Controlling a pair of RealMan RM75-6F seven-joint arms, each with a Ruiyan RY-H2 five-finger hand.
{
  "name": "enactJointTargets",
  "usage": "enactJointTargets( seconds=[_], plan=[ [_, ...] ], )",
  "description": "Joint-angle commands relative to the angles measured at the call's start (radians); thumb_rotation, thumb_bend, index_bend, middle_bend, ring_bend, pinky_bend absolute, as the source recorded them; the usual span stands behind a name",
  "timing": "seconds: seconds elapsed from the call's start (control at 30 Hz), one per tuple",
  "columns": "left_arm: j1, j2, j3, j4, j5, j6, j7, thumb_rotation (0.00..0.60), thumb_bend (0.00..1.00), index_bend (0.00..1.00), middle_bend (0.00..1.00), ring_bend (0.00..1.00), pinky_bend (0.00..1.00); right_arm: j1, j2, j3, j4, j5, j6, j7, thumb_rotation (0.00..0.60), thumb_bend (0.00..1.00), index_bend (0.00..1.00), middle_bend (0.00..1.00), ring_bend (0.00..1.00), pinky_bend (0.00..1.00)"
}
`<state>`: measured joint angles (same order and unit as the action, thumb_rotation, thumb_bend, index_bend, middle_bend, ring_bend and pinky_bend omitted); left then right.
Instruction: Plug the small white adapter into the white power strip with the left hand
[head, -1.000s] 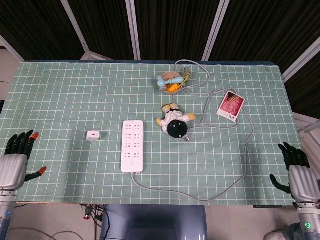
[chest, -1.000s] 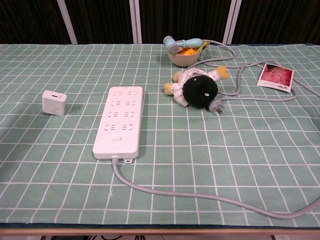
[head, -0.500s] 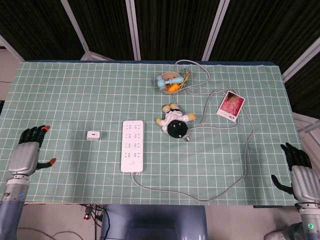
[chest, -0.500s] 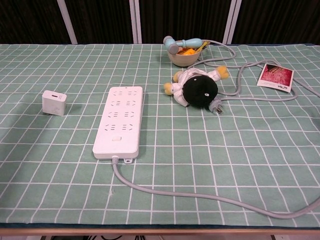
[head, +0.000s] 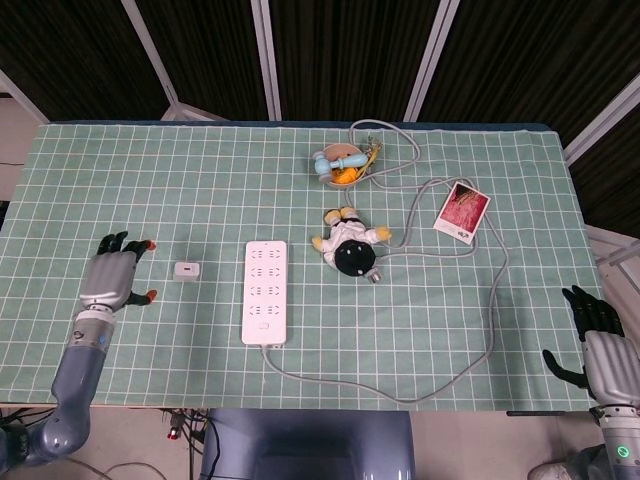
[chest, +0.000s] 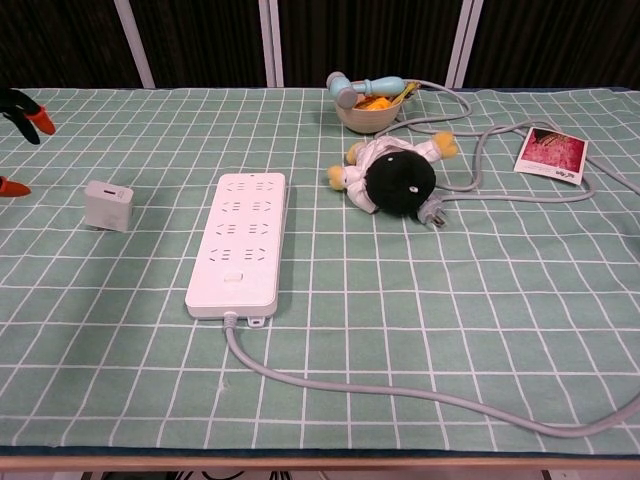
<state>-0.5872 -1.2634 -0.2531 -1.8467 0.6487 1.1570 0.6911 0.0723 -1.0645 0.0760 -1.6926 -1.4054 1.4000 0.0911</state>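
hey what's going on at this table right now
The robot's left hand is open over the green cloth, just left of the small white adapter and not touching it. The white power strip lies to the adapter's right with nothing plugged in. The right hand sits idle at the table's near right edge.

your head view looks steeply down on the whole green checked cloth surface (head: 150, 190); your chest view sits low and near, sharing its middle.

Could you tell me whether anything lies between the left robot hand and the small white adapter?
Nothing: in the head view, only bare checked cloth separates the left robot hand from the adapter.
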Motion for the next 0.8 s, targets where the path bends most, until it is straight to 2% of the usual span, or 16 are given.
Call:
enactJointTargets(
  seconds=[0.03,0.43,0.8],
  plan=[
    [-0.067,-0.051,-0.013,0.016,-0.088,0.016,0.075,0.600,0.21,0.26,0.26,0.00,0.00,0.000,0.001,0.000,-0.001,0.001,-0.002,0.005,0.600,0.37,0.00,0.00,0.00,0.00],
    [-0.206,-0.168,0.023,0.117,-0.275,0.049,0.264,0.600,0.24,0.30,0.31,0.00,0.00,0.001,0.009,0.000,-0.009,0.007,-0.010,0.020,0.600,0.37,0.00,0.00,0.00,0.00],
    [-0.262,-0.211,0.036,0.176,-0.307,0.053,0.305,0.600,0.28,0.32,0.32,0.00,0.00,0.001,0.010,0.001,-0.012,0.011,-0.013,0.024,0.600,0.37,0.00,0.00,0.00,0.00]
  ],
)
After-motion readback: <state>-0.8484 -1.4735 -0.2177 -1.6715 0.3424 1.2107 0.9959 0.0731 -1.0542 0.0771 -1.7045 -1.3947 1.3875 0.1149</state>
